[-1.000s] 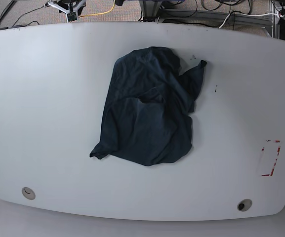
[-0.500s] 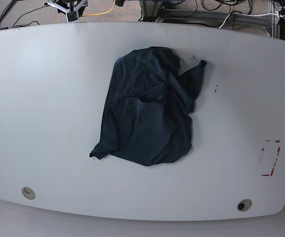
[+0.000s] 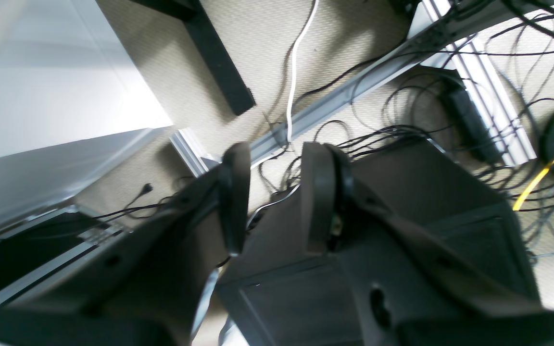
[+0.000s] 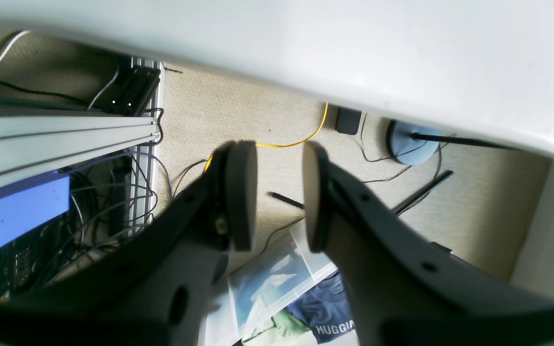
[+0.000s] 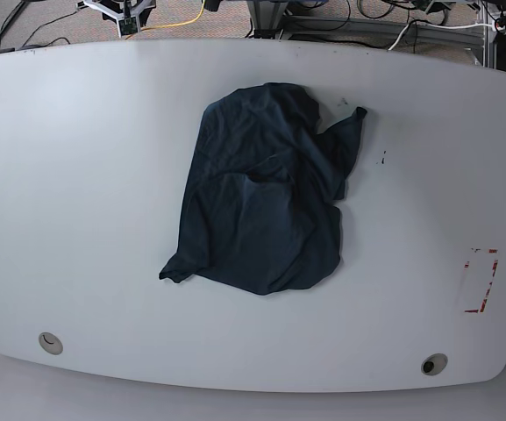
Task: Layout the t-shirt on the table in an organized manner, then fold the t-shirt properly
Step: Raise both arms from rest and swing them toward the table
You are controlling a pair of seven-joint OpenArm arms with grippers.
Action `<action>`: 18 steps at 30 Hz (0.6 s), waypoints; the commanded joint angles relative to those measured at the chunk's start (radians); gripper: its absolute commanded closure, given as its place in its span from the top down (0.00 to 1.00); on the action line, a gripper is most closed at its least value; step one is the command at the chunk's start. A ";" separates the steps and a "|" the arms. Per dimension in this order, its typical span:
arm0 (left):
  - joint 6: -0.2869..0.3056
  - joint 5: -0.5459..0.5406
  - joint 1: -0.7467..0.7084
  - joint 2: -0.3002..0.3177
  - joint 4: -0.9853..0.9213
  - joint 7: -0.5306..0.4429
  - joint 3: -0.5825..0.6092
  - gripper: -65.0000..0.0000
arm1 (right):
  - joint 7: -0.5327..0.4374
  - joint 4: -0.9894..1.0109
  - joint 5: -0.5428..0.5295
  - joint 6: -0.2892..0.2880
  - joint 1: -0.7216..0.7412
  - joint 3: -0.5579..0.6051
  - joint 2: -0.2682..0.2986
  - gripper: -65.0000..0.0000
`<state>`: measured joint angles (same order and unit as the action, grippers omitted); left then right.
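Beige carpet floor [image 3: 354,29] under black cables [image 3: 522,62], one white cable [image 3: 296,67] and a yellow cable [image 4: 301,139]. Aluminium rails [image 4: 60,134] near a blue box [image 4: 15,211]. Clear plastic container [image 4: 277,283] with printed dark-blue cloth [image 4: 327,312].

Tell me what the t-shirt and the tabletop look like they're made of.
t-shirt: soft woven or knit cloth, likely cotton, matte navy; it lies crumpled in limp folds and wrinkles.
table: hard, smooth white top, probably laminate or painted board; flat, faintly glossy, with rounded edges. The exact material cannot be told.

White letters "HUGGIA" show on dark blue cloth [image 4: 327,315].
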<state>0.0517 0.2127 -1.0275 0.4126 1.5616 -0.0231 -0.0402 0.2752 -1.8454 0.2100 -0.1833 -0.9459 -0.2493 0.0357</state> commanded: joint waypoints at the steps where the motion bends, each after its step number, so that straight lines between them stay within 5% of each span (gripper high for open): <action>1: -0.009 0.000 -0.015 0.007 0.019 -0.005 -0.002 0.25 | 0.007 -0.053 -0.002 0.007 -0.032 -0.008 0.008 0.24; 18: -0.006 0.012 0.113 -0.027 -0.095 0.006 0.012 0.26 | 0.001 -0.059 0.001 0.003 -0.020 -0.078 -0.018 0.25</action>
<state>0.0502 0.2146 -0.9176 0.3775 1.4853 -0.0116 -0.0292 0.2905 -1.9053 0.2062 -0.1886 -0.9665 -0.3073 0.0219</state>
